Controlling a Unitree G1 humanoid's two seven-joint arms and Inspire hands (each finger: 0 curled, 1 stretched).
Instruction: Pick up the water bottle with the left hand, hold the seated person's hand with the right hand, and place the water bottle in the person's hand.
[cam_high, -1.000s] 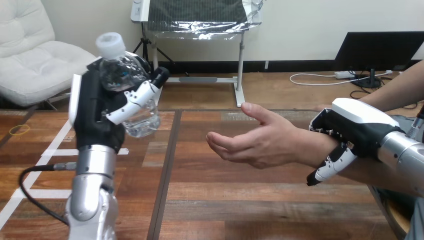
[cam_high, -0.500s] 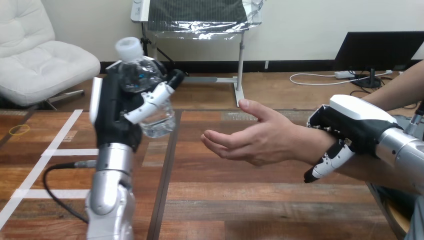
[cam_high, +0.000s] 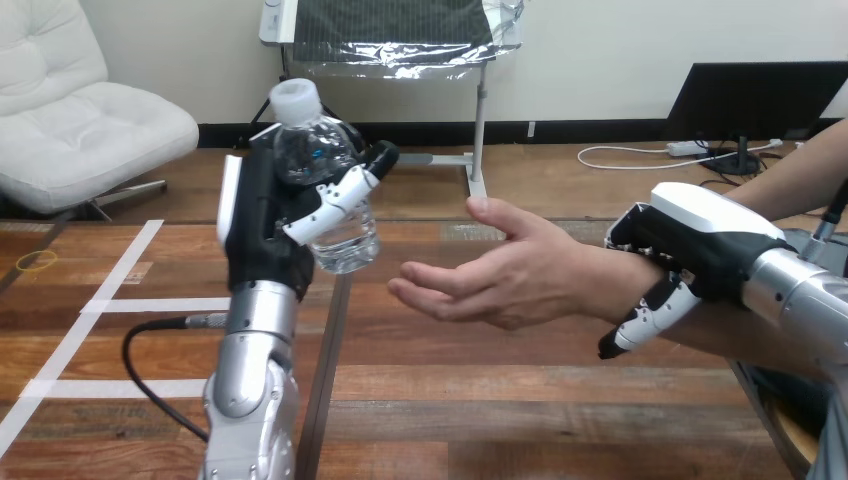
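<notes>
Clear, crinkled plastic with a white cap: the water bottle (cam_high: 345, 245) stood nearly upright, cap uppermost, in the upper left of the frame, held above the wooden worktop (cam_high: 500, 400). How much water it held could not be told. The left hand (cam_high: 262, 230) gripped it, fingers curled round its body. Just to its right, not touching, the person's hand (cam_high: 500, 280) lay open, thumb up, at centre. At the right, the right hand (cam_high: 705, 245) was closed round the person's wrist.
</notes>
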